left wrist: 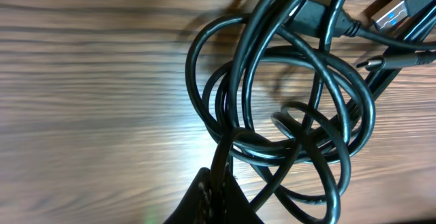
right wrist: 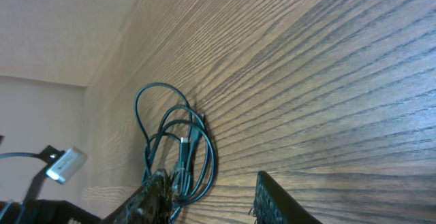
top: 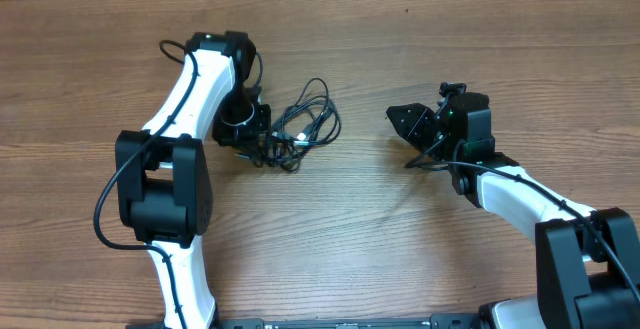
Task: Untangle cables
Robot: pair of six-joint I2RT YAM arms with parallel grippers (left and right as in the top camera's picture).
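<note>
Left gripper point(top: 258, 141) clenches a strand of the one tangled bundle of cables point(top: 305, 127) mid-table; right gripper point(top: 412, 137) is partly open, well apart, with bare wooden table point(top: 400, 259) all around.

The cables point(top: 308, 127) lie in one bundle on the table point(top: 350, 239), a bit left of centre, loops overlapping. L gripper point(top: 262, 145) sits at bundle's left edge, touching it. R gripper point(top: 408, 127) is well apart to bundle's right, approx. level w/ it.
</note>
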